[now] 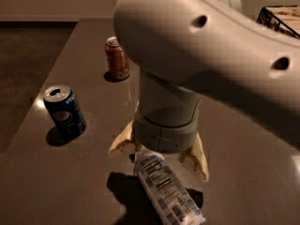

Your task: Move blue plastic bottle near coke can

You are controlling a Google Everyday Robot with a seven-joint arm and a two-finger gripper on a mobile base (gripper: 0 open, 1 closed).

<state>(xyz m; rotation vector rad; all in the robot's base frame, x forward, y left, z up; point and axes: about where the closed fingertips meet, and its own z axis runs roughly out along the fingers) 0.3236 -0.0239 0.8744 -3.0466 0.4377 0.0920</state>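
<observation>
The blue plastic bottle point(166, 191) lies on its side on the grey table, at the bottom centre, its cap end hidden under my wrist. My gripper point(158, 156) is right above that cap end, with one pale finger point(123, 142) on the left of the bottle and one point(196, 159) on the right. The fingers are spread wide and straddle the bottle's neck without closing on it. The red-orange coke can point(116, 58) stands upright at the far centre-left, well beyond the bottle.
A dark blue Pepsi can point(65, 111) stands upright on the left. The grey table point(243, 139) ends at its left edge, with dark floor beyond. A wire basket point(281, 18) sits at the top right. My big arm hides the middle of the table.
</observation>
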